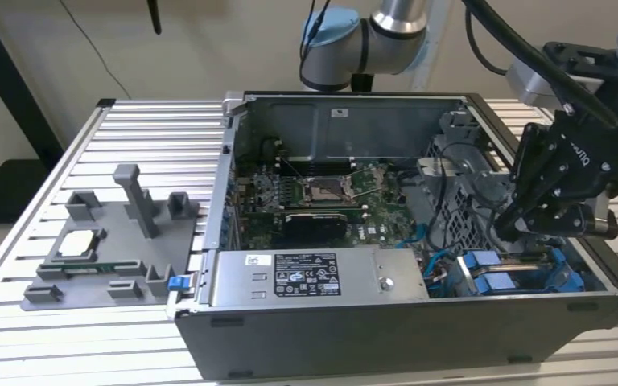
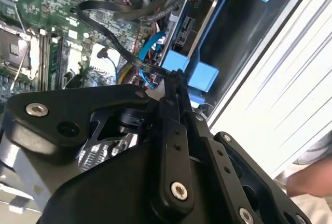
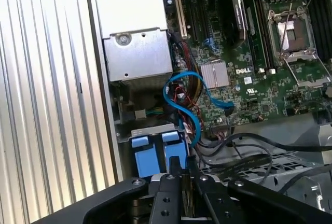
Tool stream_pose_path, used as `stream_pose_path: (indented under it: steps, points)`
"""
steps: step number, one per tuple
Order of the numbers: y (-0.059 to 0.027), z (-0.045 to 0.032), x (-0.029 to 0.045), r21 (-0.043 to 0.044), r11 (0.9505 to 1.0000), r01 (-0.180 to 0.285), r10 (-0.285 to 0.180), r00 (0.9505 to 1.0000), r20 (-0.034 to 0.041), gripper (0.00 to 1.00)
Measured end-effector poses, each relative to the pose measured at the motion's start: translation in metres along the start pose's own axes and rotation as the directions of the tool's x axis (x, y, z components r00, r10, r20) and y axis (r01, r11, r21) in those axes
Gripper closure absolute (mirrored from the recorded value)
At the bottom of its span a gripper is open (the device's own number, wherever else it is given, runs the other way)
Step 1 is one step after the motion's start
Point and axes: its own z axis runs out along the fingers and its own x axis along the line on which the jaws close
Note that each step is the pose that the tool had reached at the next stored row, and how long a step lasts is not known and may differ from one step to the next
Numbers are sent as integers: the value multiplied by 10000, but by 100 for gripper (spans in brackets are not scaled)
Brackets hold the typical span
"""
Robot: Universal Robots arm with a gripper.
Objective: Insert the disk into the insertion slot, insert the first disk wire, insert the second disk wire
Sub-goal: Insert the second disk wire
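Observation:
The disk's blue carrier (image 1: 492, 277) sits in the drive bay at the front corner of the open computer case, on the exterior view's right. In the second wrist view the disk (image 2: 182, 29) shows edge-on inside the blue carrier (image 2: 202, 76). My gripper (image 1: 540, 221) hangs just above that bay. Its fingers (image 2: 174, 86) are pressed together, and a black disk wire (image 2: 111, 40) loops down to end between the tips. A blue wire (image 3: 181, 97) curls beside the carrier tabs (image 3: 155, 151), close to the gripper (image 3: 181, 166).
A silver power-supply box (image 1: 309, 277) lies along the case's front, next to the bay. The motherboard (image 1: 320, 197) fills the case floor. A grey fixture (image 1: 116, 241) stands on the slatted table (image 1: 30, 346). A person's hand (image 2: 308, 182) shows beyond the case wall.

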Motion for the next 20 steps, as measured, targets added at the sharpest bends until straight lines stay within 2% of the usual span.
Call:
stream_pose_path:
  steps: [4, 6, 8, 12, 20]
  points:
    - [-1, 40, -9, 58, 10000, -2, 3, 9998, -216, 100]
    - [-1, 59, -18, 132, 9999, 23, -19, 9996, -278, 100]
    - [-1, 77, -30, 245, 9997, 77, -70, 9995, -303, 100]
    - [0, 109, -57, 547, 9982, 250, -232, 9992, -331, 100]
    - [2, 151, -91, 1347, 9893, 560, -530, 9983, -260, 100]
